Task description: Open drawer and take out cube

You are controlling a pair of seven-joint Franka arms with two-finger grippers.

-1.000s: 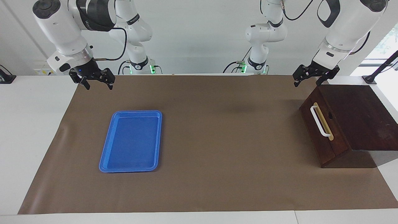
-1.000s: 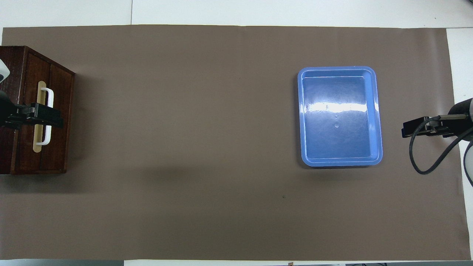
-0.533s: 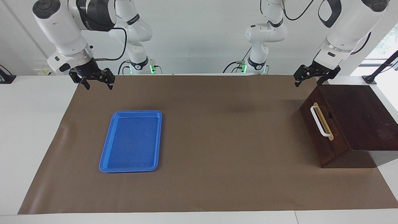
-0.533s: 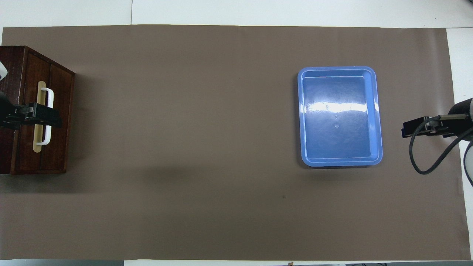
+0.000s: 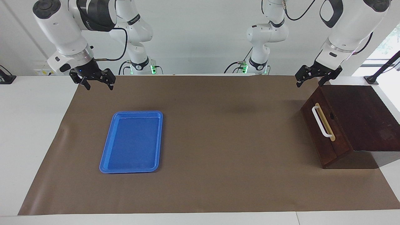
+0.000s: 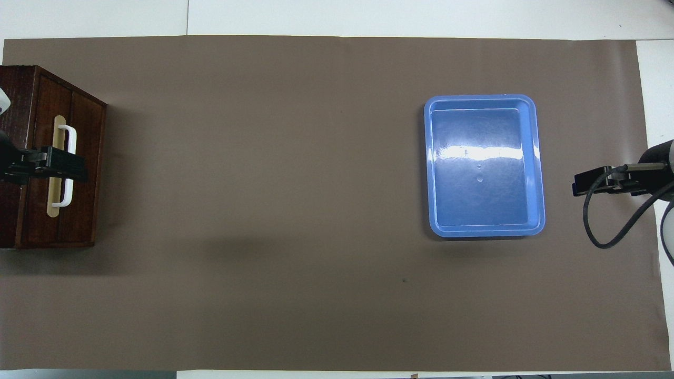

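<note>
The drawer point(image 5: 325, 137) is shut in a dark wooden box at the left arm's end of the table, its front facing the table's middle. Its white bar handle point(image 5: 321, 122) sits on a tan strip. In the overhead view the drawer point(image 6: 84, 210) and handle point(image 6: 71, 138) show again. My left gripper point(image 5: 309, 83) hangs open in the air above the middle of the drawer's front, touching nothing. From overhead the left gripper point(image 6: 71, 166) covers the handle's middle. My right gripper point(image 5: 99, 87) waits open and empty, raised at the right arm's end point(image 6: 579, 188). The cube is hidden.
An empty flat blue tray point(image 5: 137, 112) lies on the brown mat toward the right arm's end, nearer the table's middle than the right gripper. From overhead the tray point(image 6: 479, 98) lies beside the right gripper. A black cable loops off the right wrist point(image 6: 605, 237).
The left gripper has stayed still over the box. The drawer, the tray and the right arm have not moved.
</note>
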